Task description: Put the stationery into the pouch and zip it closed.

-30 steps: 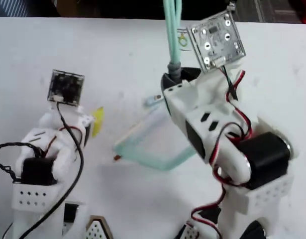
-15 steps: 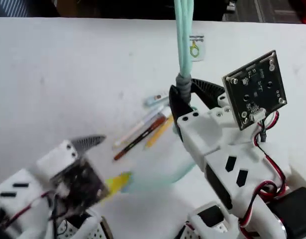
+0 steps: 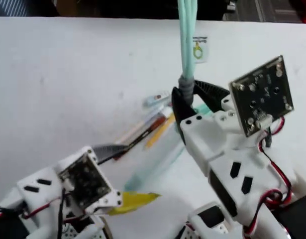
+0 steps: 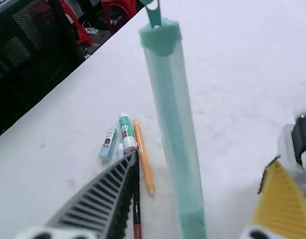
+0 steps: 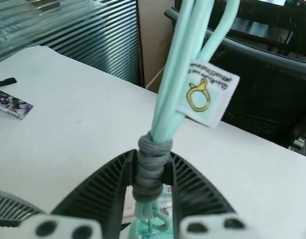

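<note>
The teal see-through pouch (image 3: 157,159) (image 4: 173,129) stretches slantwise across the white table. Its teal strap (image 3: 186,40) (image 5: 185,64) rises from a grey wrapped collar (image 5: 152,164). My right gripper (image 3: 187,97) (image 5: 152,174) is shut on that collar, at the pouch's far end. My left gripper (image 3: 124,175) (image 4: 202,162) is open at the pouch's near end, with the grey finger (image 4: 105,196) on one side and the yellow finger (image 4: 279,199) on the other. Beside the pouch lie a blue eraser (image 4: 108,144), a white-and-green tube (image 4: 126,132), an orange pencil (image 4: 144,164) and a dark pencil (image 4: 137,219); the high view shows these pencils (image 3: 148,127).
A white paper tag (image 3: 199,48) (image 5: 207,94) hangs from the strap. A small printed card (image 5: 8,105) lies farther off on the table. Black chairs (image 4: 38,55) stand past the table's edge. The table's far left (image 3: 58,64) is bare.
My left arm swung in from the table's left toward the pouch's near end, its open fingers now astride it. The right gripper shifted right with the strap, and the stationery beside the pouch came into sight.
</note>
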{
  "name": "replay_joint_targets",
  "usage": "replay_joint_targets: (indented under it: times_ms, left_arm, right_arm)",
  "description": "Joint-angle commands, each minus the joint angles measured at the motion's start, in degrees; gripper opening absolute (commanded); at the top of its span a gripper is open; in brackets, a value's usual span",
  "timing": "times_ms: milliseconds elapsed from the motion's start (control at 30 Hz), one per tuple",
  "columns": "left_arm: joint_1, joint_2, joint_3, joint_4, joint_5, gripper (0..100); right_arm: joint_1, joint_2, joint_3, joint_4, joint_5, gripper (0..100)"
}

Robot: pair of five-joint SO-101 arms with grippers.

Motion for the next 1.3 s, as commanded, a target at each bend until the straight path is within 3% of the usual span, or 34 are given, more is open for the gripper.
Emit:
replay_joint_targets:
  times_ms: [0,533,800,1200,1267]
  left_arm:
    - [0.7,-0.3,5.5,-9.2,5.8,39]
    - [0.3,-0.1,24.8,-34.0,6.2,36]
    - [0.3,-0.1,29.5,-38.3,6.5,34]
    - [0.4,-0.5,29.5,-38.3,6.1,4]
    - [0.3,-0.5,29.6,-38.3,6.1,2]
  right_arm:
    - [-0.5,-0.2,0.2,1.1,-0.4,1.7]
    - [-0.7,0.9,5.4,0.6,-0.5,1.7]
    - [-7.2,-0.8,5.6,0.5,-0.3,1.7]
    - [-7.3,-4.4,5.9,0.5,-0.1,1.7]
    - [-7.1,-4.4,5.9,0.3,-0.1,1.7]
